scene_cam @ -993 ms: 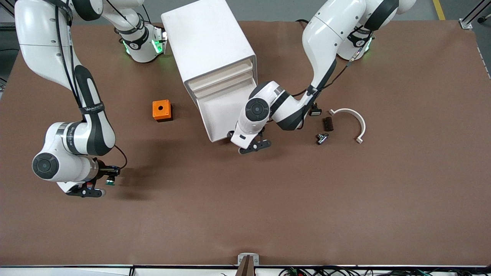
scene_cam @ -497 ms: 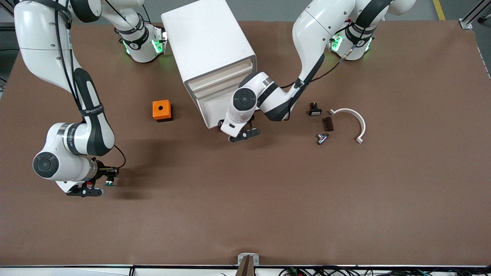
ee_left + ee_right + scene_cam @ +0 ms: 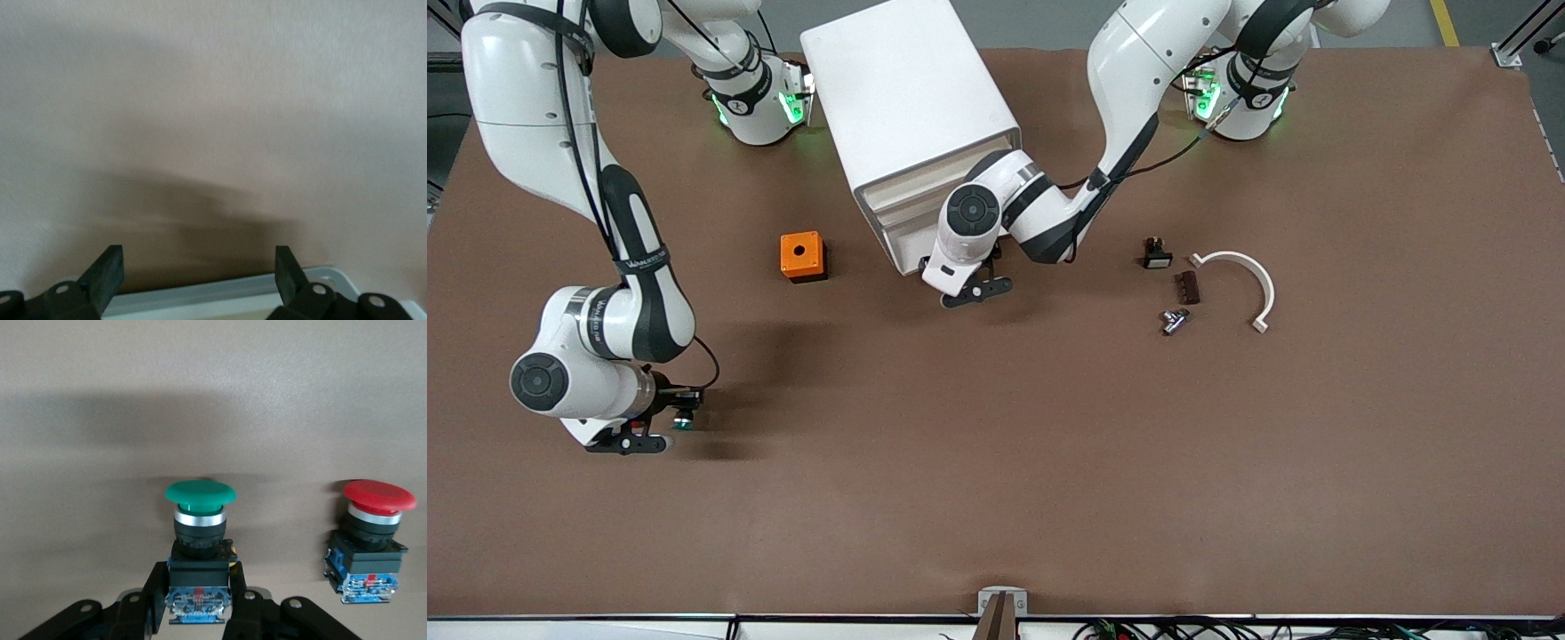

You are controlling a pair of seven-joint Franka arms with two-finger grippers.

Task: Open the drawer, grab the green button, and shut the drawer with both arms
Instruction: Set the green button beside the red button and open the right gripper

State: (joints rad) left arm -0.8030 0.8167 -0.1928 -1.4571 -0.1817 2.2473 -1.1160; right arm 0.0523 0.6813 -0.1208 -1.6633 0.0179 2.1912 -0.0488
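We see the small push button with the round green cap and dark blue-black body (image 3: 199,547) clamped between the black fingers (image 3: 155,597) of the right gripper (image 3: 660,428), which hangs low over the brown table (image 3: 1049,462) toward the right arm's end, nearer to the front camera than the orange box with a round hole in its top (image 3: 802,256). In the front view the green cap (image 3: 683,424) just shows at the gripper's tip. The right wrist view also shows a second push button with a red cap and dark body (image 3: 369,543) lying on its side on the table just beside the green one, apart from it — we cannot make it out in the front view. The shallow white drawer with the cream-white front (image 3: 911,238) is the lowest one of the boxy white cabinet (image 3: 911,107) and stands only slightly out. The left gripper (image 3: 966,286) sits right at the drawer's front; its fingers (image 3: 107,277) are spread apart with nothing between them, and the white drawer rim (image 3: 220,293) shows just under them in the left wrist view. Toward the left arm's end lie a small black block with a white face (image 3: 1157,257), a dark brown ribbed piece (image 3: 1187,287), a small metal fitting (image 3: 1173,321) and a curved white half-ring bracket (image 3: 1247,284) — all near one another, well apart from the cabinet.
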